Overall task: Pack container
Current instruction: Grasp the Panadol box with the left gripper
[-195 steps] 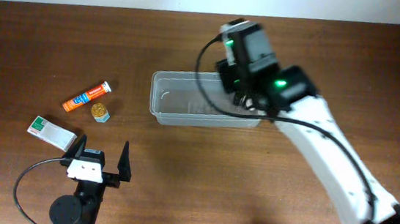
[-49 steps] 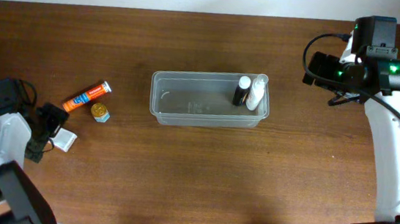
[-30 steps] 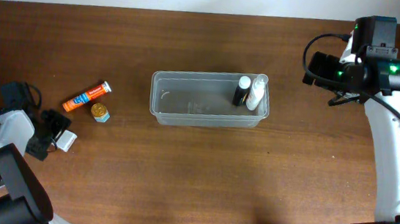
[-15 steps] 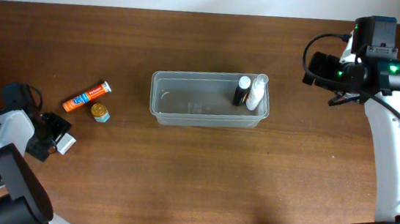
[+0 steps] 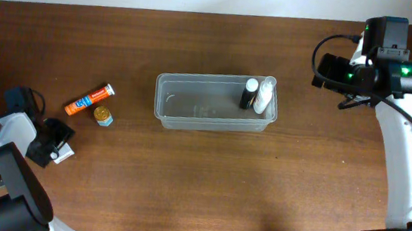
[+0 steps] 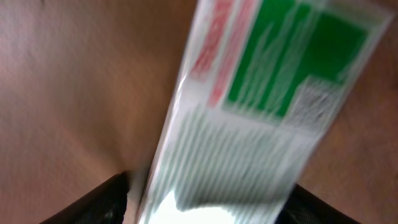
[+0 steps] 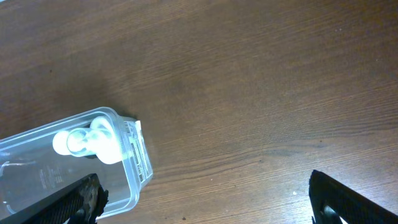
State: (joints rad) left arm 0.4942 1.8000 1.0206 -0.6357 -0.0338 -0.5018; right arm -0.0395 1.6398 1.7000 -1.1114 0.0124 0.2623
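The container [image 5: 191, 108] sits mid-table [image 5: 184, 189], with a black bottle [image 5: 248, 94] and a white bottle [image 5: 264, 97] standing at its right end. Well to its left lie an orange tube [image 5: 88, 100] and, just beside it, a small jar [image 5: 102, 115]. Near the table's left edge, the left gripper [image 5: 50, 144] is closing around a white-and-green box [image 6: 261, 112]. The right gripper [image 7: 208, 202] hangs beyond the container's right end, its fingers wide apart.

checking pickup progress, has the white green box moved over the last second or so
Yes, the box has shifted toward the near table edge, away from the orange tube.
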